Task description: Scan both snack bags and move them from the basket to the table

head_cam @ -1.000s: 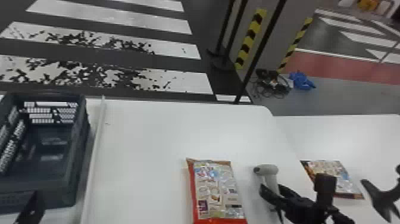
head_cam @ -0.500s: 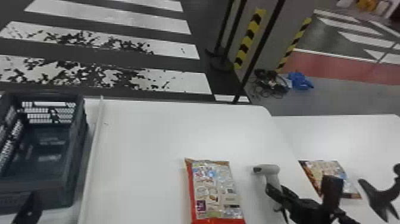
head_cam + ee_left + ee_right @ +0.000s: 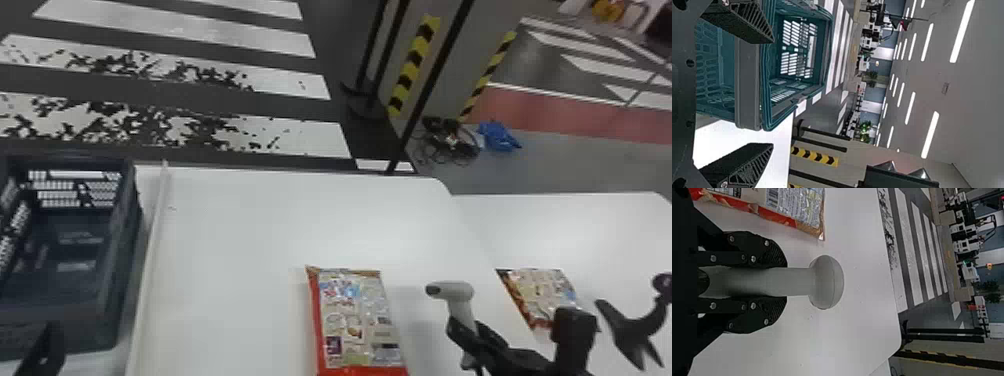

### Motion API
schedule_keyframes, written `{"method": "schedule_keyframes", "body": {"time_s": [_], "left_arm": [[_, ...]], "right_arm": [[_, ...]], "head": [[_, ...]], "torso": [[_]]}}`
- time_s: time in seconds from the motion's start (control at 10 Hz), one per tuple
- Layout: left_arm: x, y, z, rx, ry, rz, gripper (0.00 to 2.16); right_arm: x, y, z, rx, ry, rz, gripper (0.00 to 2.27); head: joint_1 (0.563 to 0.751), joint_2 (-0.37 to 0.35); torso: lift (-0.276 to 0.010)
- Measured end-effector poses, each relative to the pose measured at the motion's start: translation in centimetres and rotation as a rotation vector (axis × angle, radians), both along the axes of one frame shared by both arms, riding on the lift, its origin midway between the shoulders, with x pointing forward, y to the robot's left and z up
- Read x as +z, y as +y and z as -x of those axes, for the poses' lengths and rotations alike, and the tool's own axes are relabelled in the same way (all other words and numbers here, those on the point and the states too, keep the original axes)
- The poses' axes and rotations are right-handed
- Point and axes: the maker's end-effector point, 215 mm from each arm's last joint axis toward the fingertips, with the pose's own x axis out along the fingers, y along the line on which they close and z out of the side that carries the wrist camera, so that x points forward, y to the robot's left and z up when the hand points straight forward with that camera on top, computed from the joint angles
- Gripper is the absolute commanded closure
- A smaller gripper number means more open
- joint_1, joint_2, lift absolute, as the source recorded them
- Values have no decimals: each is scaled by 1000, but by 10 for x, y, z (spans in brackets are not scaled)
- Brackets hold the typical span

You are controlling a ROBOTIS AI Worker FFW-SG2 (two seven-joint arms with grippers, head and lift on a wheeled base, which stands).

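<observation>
A large indoor hall, much like a robotics lab or test space: crosswalk stripes point(image 3: 320, 137) on the floor point(image 3: 565, 170), hazard tape point(image 3: 414, 62), loose cables point(image 3: 450, 142), strip lights point(image 3: 930, 135) overhead, distant equipment point(image 3: 963, 244) and plants point(image 3: 865, 126).

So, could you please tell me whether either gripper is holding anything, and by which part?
The right gripper holds the scanner by its handle, leaving the head free; the left gripper is open and empty.
</observation>
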Motion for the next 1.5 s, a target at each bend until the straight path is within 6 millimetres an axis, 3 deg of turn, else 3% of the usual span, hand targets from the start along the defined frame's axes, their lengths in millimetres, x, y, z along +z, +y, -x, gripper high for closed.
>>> {"method": "schedule_keyframes", "body": {"time_s": [0.3,0.6,1.1,1.5], "left_arm": [[2,2,-1,-1,-7,-4,53],[6,3,-3,-5,-16,-7,53],[16,2,-2,-10,-33,-4,53],[18,4,1,-4,-45,-5,53]], "right_arm": [[19,32,32,25,40,-27,2246],[27,63,49,74,80,-48,2246],[11,106,44,135,123,-54,2246],[6,111,44,142,130,-57,2246]], "head": [[695,-267],[695,-221],[695,-148],[695,-132]], "torso": [[-98],[-98],[-98],[-98]]}}
